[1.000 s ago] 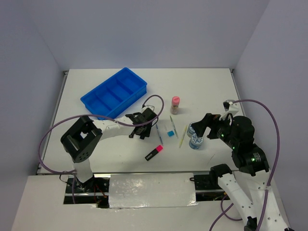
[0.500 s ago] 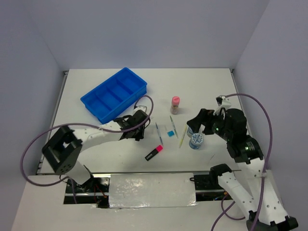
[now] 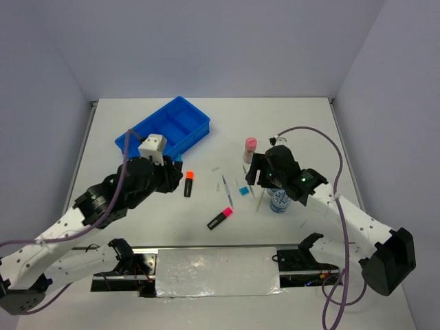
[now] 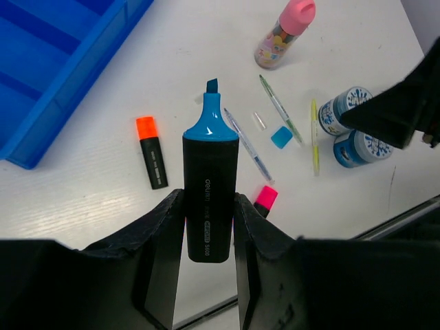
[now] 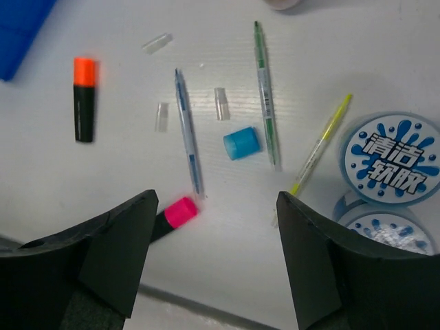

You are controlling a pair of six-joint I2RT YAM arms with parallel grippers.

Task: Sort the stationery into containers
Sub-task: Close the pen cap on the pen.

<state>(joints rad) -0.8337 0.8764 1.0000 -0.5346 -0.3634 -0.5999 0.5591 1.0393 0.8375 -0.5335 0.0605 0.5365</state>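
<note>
The left arm [image 3: 130, 189] has lifted off the mid-tabletop [image 3: 295, 124], jaws clamping a black, blue-tipped highlighter [image 4: 209, 206]; carry it level over the bright blue compartmented plastic tray [image 3: 184, 122] near the far-left corner. Right jaws gape empty.

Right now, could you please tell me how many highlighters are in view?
3. An orange-capped one lies beside the blue tray; a pink-capped one lies at the near end of a thin pen; an uncapped blue-tipped one is gripped in the left claw. None appears hidden.
</note>
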